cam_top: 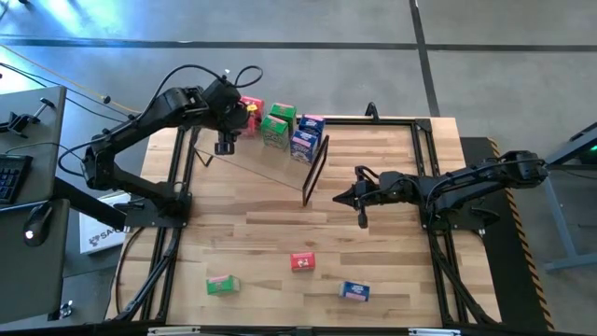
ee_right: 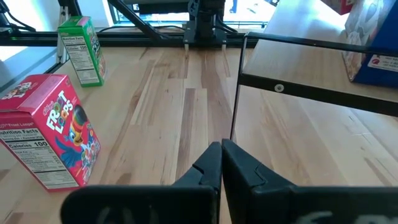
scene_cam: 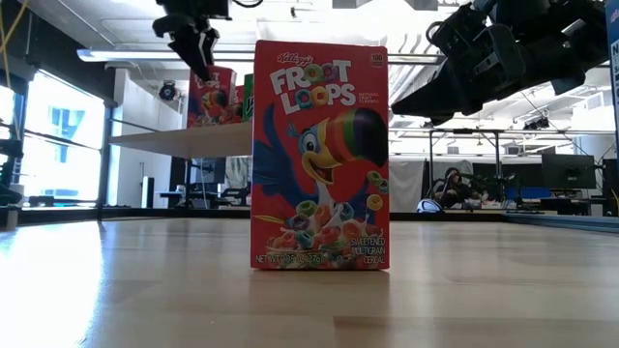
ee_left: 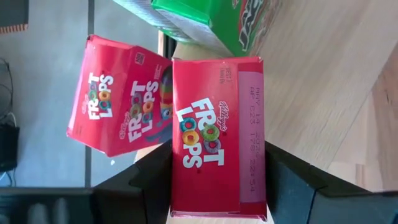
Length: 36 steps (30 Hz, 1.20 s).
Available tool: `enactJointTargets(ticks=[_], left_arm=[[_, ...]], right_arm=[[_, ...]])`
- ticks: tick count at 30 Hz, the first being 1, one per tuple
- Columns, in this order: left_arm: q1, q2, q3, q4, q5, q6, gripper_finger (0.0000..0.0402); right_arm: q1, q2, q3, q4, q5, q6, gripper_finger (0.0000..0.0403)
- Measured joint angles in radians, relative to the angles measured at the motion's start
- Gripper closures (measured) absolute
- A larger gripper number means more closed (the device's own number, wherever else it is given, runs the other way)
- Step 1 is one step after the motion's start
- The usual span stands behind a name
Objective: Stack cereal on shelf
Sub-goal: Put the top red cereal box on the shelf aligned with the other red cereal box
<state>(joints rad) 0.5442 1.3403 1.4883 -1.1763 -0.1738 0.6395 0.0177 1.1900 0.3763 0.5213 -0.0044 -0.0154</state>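
Observation:
The plywood shelf (cam_top: 252,163) stands tilted at the table's far middle, its black frame end (cam_top: 315,173) toward the right. Red (cam_top: 250,114), green (cam_top: 277,126) and blue (cam_top: 306,138) cereal boxes stand on its far part. My left gripper (cam_top: 224,142) is above the shelf's far left part, part open around a red box (ee_left: 217,137) beside another red box (ee_left: 124,102). My right gripper (cam_top: 362,213) is shut and empty, just right of the frame end. A red box (cam_top: 302,262), a green box (cam_top: 220,285) and a blue box (cam_top: 354,291) stand on the table near the front. My left gripper has the red box between its two fingers, one on each narrow side (ee_left: 177,186). The fingers (ee_left: 149,180) point down from above. In the low view the box (scene_cam: 213,97) stands upright below the gripper with its bottom on the shelf board (scene_cam: 184,140).
The slatted tabletop (cam_top: 392,271) lies between the shelf and the three front boxes. A black frame rail (cam_top: 434,187) runs along the table's right side and another (cam_top: 173,215) along the left. A desk with a keyboard (cam_top: 9,177) is off the left edge.

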Motion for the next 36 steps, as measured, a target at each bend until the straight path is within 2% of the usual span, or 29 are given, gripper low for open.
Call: enactJointTargets(ticks=[8,13,20,24,36], left_arm=[[0.0,0.0,0.0,-0.021,-0.001,0.042,0.0201],[0.0,0.0,0.0,-0.017,-0.003,0.027,0.0201],[-0.008,0.0,0.0,-0.038,-0.059,0.016,0.0202],[-0.035,0.003,-0.001,-0.036,-0.047,-0.028,0.0201],[-0.053,0.003,-0.001,-0.028,-0.051,-0.059,0.0159]], right_arm=[[0.0,0.0,0.0,0.0,0.0,0.0,0.0403],[0.0,0.0,0.0,0.0,0.0,0.0,0.0403],[0.0,0.0,0.0,0.0,0.0,0.0,0.0403],[0.0,0.0,0.0,0.0,0.0,0.0,0.0403],[0.0,0.0,0.0,0.0,0.0,0.016,0.0403]])
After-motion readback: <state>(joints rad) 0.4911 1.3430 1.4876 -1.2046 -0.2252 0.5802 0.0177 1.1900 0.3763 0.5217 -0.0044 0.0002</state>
